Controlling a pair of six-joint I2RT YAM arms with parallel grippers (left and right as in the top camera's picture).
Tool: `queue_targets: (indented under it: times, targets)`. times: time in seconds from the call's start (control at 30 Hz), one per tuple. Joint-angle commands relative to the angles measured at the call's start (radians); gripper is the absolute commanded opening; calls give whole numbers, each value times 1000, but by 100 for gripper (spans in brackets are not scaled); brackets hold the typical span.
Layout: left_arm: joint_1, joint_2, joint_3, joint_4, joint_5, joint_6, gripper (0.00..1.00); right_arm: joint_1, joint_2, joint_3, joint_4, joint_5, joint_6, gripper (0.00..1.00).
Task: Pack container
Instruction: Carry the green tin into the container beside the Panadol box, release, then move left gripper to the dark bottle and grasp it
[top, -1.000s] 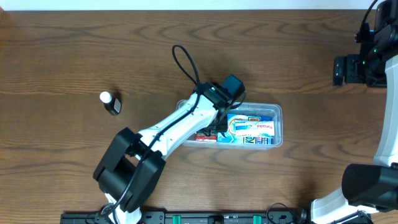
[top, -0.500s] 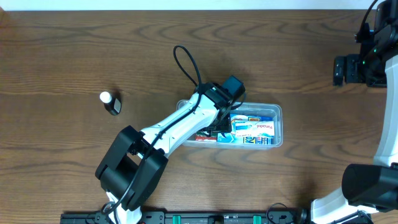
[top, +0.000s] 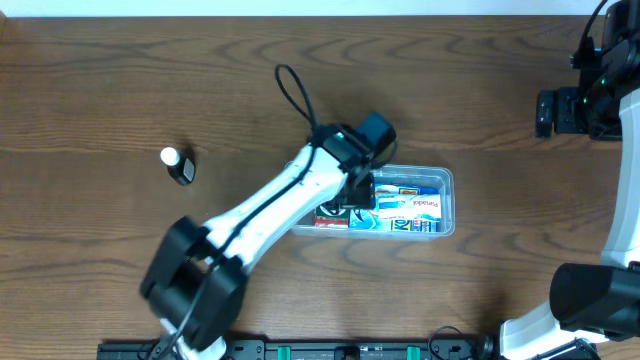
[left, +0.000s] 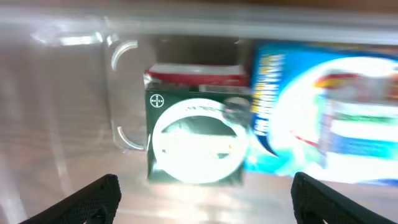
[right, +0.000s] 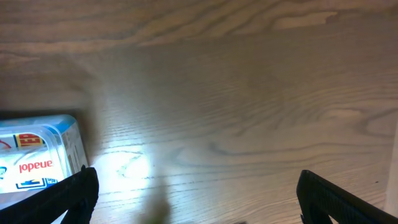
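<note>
The clear plastic container (top: 447, 185) sits right of the table's centre. It holds a blue and white box (top: 405, 208) and a red box (top: 330, 220). My left gripper (top: 357, 196) hangs over the container's left part, open and empty. In the left wrist view its fingers (left: 202, 198) spread wide above a green box with a white round mark (left: 196, 138), which lies beside the blue box (left: 323, 118) and against a red box (left: 196, 76). My right gripper (right: 196, 196) is open and empty over bare wood; the container's end (right: 37, 158) shows at that view's left.
A small black bottle with a white cap (top: 178, 165) lies on the table at the left. The right arm's base (top: 585, 105) stands at the bottom edge, towards the right. A black cable (top: 295, 100) loops behind the left arm.
The left arm has shifted slightly and its lower part has swung left. The gripper stays over the container's left part. The right arm has not moved.
</note>
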Motion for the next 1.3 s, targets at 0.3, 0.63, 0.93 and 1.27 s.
queue_targets:
  times: [0.3,0.63,0.93,1.27]
  targets:
    - [258,-254,49,-114,-94,277,98,-5,-15,11,0,10,13,99]
    - [647,-243,48,-56,-51,589,98,-5,-15,11,0,10,13,99]
    - [813,-176,48,54,19,725,98,-5,-15,11,-1,10,13,99]
    - [843,6,48,36,14,724,98,-5,-15,11,-1,10,13,99]
